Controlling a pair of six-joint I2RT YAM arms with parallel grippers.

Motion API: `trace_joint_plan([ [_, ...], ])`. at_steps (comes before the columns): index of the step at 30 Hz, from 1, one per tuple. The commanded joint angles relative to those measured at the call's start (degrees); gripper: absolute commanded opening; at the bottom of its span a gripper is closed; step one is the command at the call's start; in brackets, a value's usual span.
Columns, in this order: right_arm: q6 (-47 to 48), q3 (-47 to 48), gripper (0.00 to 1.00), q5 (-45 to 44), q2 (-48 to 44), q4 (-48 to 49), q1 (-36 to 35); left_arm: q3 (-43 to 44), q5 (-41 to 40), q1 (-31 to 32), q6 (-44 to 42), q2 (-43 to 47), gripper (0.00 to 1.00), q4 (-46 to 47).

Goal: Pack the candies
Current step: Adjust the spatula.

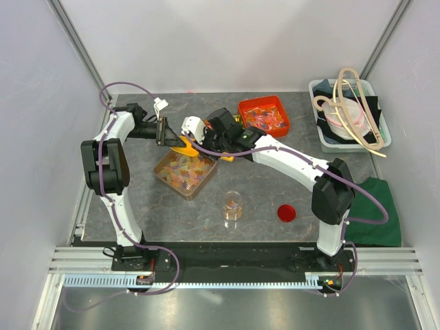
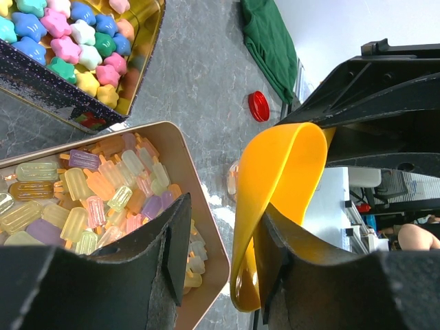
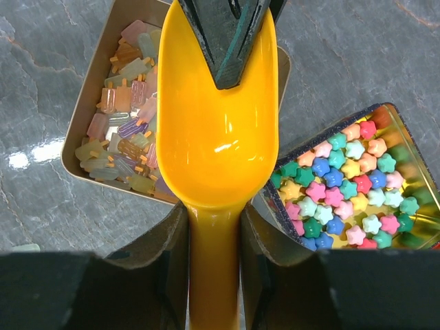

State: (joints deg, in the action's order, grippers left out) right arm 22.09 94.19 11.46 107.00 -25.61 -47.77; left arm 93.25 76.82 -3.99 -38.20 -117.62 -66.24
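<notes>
The candies (image 1: pixel 184 168) are pale pastel lolly-shaped pieces filling an open tan tin (image 1: pixel 165 180) at the table's middle left. They also show in the left wrist view (image 2: pixel 75 199) and the right wrist view (image 3: pixel 124 130). My right gripper (image 3: pixel 213 227) is shut on the handle of a yellow scoop (image 3: pixel 220 137), held empty above the tin's far edge. My left gripper (image 2: pixel 220 234) is open, with the scoop's bowl (image 2: pixel 275 185) between its fingers and resting against one finger. The two grippers meet over the scoop (image 1: pixel 184 146) in the top view.
A dark tin of bright star-shaped candies (image 3: pixel 350 185) sits beside the pastel tin. A red-orange tray (image 1: pixel 265 115) is behind it. A small glass jar (image 1: pixel 234 206) and a red lid (image 1: pixel 286 213) sit in front. A white bin (image 1: pixel 347 117) and a green cloth (image 1: pixel 375 199) are at the right.
</notes>
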Motion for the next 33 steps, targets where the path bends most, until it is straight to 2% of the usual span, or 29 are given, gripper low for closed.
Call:
trace_joint_plan([
  [1,-1.52,3.45,0.00,3.56,0.05,1.00,-0.22,2.02,1.23,0.12,-1.27,-0.85,0.46,-0.38],
  [8,-0.82,4.24,0.00,4.79,0.84,0.82,-0.22,2.11,1.23,0.21,-1.36,-0.68,0.45,-0.38],
  [21,-2.84,6.35,0.00,0.23,2.51,0.12,-0.40,3.33,1.14,-0.05,-0.65,-0.07,0.42,-0.38],
  [23,-2.40,6.44,0.00,-2.23,2.69,0.03,-0.40,4.21,1.32,-0.49,-0.04,0.46,0.50,-0.38],
  [24,-2.05,6.01,0.00,-2.76,2.60,0.12,-0.48,5.26,1.49,-0.75,0.22,1.16,0.58,-0.38],
  [25,-1.61,5.74,0.00,-3.81,2.25,0.12,-0.40,5.79,1.41,-1.37,0.57,1.34,0.77,-0.38],
  [27,-0.56,4.87,0.00,-4.60,1.90,0.12,-0.40,7.63,1.15,-2.77,1.37,1.78,0.96,-0.30],
  [28,-0.29,4.51,0.00,-5.04,1.37,0.20,-0.31,8.25,0.88,-3.21,2.06,1.96,1.00,-0.30],
  [33,2.16,1.70,0.00,-9.00,-1.00,0.12,-0.31,10.81,-4.73,-7.43,3.48,2.13,1.00,1.45],
])
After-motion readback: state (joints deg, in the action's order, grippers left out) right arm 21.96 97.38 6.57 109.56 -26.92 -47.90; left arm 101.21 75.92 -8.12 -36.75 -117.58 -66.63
